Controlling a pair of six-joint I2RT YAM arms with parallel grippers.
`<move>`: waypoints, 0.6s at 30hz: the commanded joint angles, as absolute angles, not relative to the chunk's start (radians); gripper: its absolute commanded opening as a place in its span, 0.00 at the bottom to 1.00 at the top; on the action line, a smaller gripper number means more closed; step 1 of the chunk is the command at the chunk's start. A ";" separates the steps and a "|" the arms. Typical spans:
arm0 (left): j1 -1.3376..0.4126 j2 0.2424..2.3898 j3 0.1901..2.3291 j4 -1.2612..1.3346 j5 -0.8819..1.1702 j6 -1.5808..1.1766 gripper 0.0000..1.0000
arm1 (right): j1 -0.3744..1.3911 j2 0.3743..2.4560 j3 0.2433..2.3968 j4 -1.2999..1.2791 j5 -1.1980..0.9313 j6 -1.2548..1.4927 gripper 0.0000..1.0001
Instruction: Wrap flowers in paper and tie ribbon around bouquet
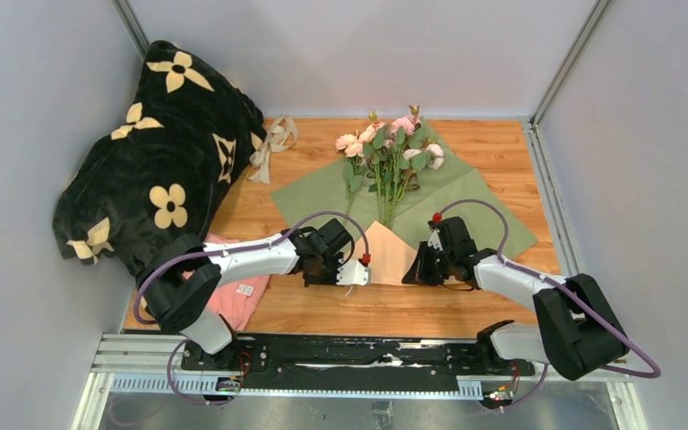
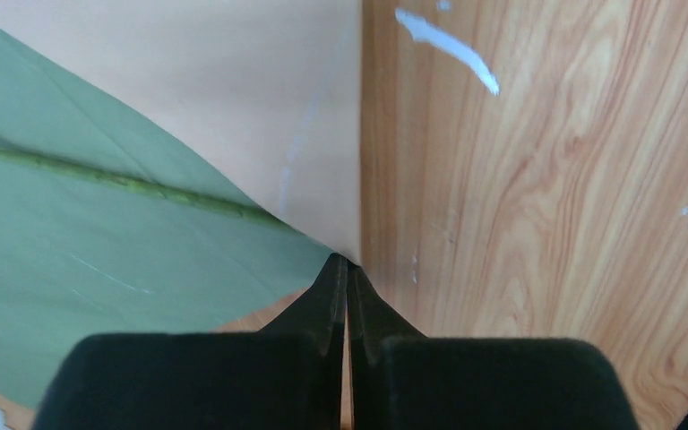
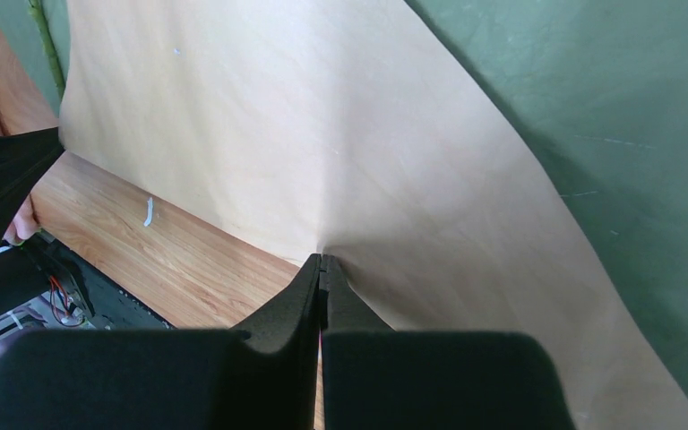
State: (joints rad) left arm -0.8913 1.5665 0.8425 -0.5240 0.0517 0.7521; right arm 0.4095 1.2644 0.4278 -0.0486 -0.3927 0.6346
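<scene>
Two claws, left claw (image 2: 348,265) and right claw (image 3: 322,261), are clamping the paper (image 1: 493,224).
The flowers (image 1: 392,149) are lying near-to-far on it, blooms pointing away, stems toward the arms.

Top cam: large olive-green rectangular paper sheet (image 1: 493,219) lies flat on light wooden tabletop (image 1: 367,309). Its near corner is folded up, peach-orange side showing. Bunch of small pink + cream roses (image 1: 392,152) w/ green leaves lies on paper sheet, heads far side, thin stems pointing at the fold. My L gripper (image 1: 358,269) is at fold's left edge, my R gripper (image 1: 415,270) at its right edge, both closed on it. Soft cream-beige ribbon (image 1: 273,143) bunched far-left, touching black fleece blanket (image 1: 161,170) w/ cream flower prints. Small pink cloth (image 1: 233,300) w/ white label partly under my L arm.
</scene>
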 commanded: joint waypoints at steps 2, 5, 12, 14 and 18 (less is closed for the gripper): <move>-0.857 1.525 0.883 -0.762 0.023 0.729 0.00 | 0.385 1.300 0.390 -0.215 -0.214 0.559 0.00; -0.858 1.505 1.049 -0.825 0.113 0.662 0.00 | 0.385 1.303 0.395 -0.219 -0.214 0.554 0.00; -0.932 1.617 1.212 -0.690 0.333 0.493 0.00 | 0.385 1.302 0.391 -0.193 -0.231 0.556 0.00; -0.940 1.690 1.211 -0.587 0.342 0.411 0.00 | 0.385 1.309 0.392 -0.183 -0.247 0.556 0.00; -0.965 1.719 1.120 -0.265 0.389 0.209 0.00 | 0.385 1.323 0.390 -0.157 -0.273 0.565 0.00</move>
